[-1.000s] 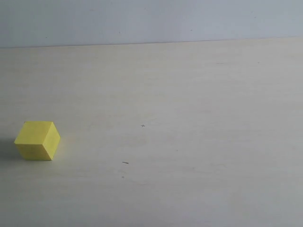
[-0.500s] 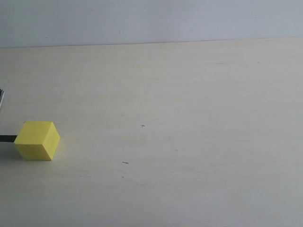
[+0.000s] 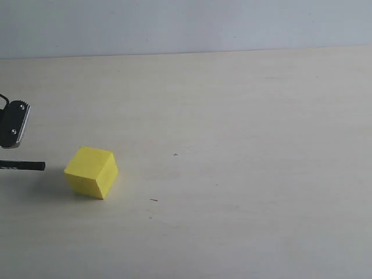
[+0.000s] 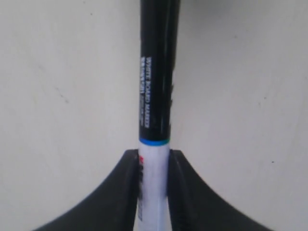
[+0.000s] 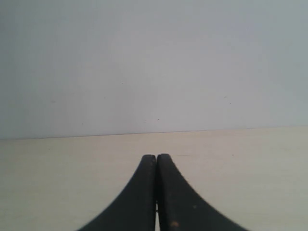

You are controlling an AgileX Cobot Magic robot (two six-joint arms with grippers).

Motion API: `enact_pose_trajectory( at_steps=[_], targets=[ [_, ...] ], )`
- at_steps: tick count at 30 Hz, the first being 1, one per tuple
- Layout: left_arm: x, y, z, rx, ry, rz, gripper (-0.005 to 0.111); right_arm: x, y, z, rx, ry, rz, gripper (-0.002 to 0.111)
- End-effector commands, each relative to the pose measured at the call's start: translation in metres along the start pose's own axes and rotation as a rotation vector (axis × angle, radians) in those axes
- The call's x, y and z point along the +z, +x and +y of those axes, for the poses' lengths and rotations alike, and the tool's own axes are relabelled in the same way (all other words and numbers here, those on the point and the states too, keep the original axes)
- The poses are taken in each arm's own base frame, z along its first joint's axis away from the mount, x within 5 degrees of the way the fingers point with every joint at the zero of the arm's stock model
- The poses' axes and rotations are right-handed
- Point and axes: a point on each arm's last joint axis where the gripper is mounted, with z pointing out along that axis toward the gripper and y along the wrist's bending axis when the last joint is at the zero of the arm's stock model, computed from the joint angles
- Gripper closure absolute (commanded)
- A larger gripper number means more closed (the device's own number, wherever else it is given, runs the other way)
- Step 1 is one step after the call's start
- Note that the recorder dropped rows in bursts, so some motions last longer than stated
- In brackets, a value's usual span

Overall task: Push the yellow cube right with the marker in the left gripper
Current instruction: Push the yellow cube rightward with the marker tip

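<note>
The yellow cube [image 3: 91, 172] rests on the pale table at the left, turned with one corner toward the camera. Just left of it the black end of the marker [image 3: 26, 165] lies level, a small gap from the cube. A piece of the left arm [image 3: 14, 125] shows at the left edge above the marker. In the left wrist view my left gripper [image 4: 154, 156] is shut on the marker [image 4: 156, 96], gripping its white barrel while the black half points away. My right gripper [image 5: 156, 157] is shut and holds nothing; it does not show in the exterior view.
The pale wooden table [image 3: 232, 145] stretches right of the cube, with small dark specks [image 3: 153, 200] on it. A grey wall [image 3: 186, 23] stands behind the table's far edge.
The marker came in from the left and shoved the cube to the right, turning it slightly. The left arm now shows at the left edge.
</note>
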Motion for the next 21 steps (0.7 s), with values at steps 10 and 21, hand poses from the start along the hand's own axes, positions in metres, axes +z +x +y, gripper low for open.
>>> enact_pose_trajectory(
  at_steps=[10, 21],
  targets=[
    [-0.028, -0.090, -0.002, 0.148, -0.061, -0.089, 0.107, 0.000, 0.000, 0.000, -0.002, 0.001, -0.011, 0.108],
    [-0.009, -0.051, -0.020, -0.048, 0.115, -0.026, 0.107, 0.000, 0.000, 0.000, -0.002, 0.001, -0.011, 0.108]
  ],
)
